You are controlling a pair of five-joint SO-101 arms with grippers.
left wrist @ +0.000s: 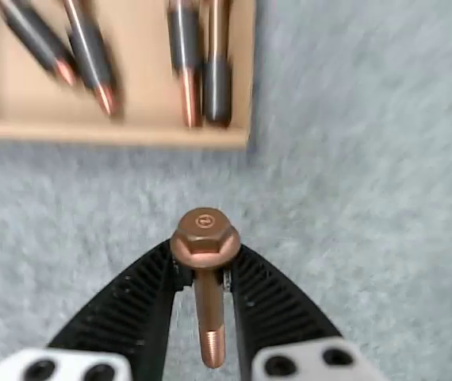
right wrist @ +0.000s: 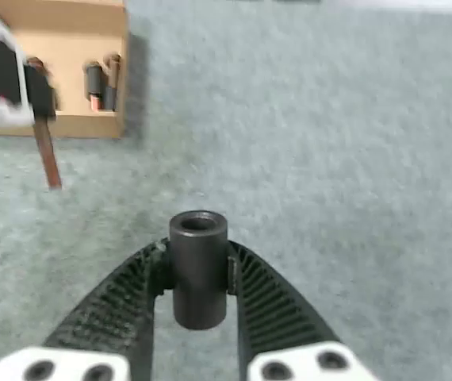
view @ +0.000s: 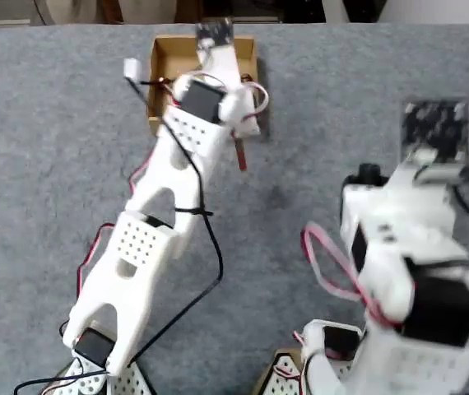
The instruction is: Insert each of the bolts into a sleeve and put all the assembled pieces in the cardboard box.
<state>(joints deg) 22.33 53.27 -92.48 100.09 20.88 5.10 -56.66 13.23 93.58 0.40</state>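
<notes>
Left wrist view: L hand (left wrist: 204,268) clamped on copper bolt (left wrist: 204,238), near cardboard box (left wrist: 115,131) w/ four assembled pcs (left wrist: 87,48) inside. R hand (right wrist: 198,278) clamped on black sleeve (right wrist: 198,238) above desk (right wrist: 329,119). This pair still needs joining & boxing.

Has the left arm (view: 173,164) stretched from the table's near edge almost to the far edge, with the left gripper (left wrist: 204,266) clamped on a copper bolt (left wrist: 204,238), jaws pressed to the shank just behind the head. Has the right arm (view: 407,263) folded up high by the near right corner, with the right gripper (right wrist: 198,266) closed around a dark sleeve (right wrist: 198,278), bore facing toward the wrist camera.
</notes>
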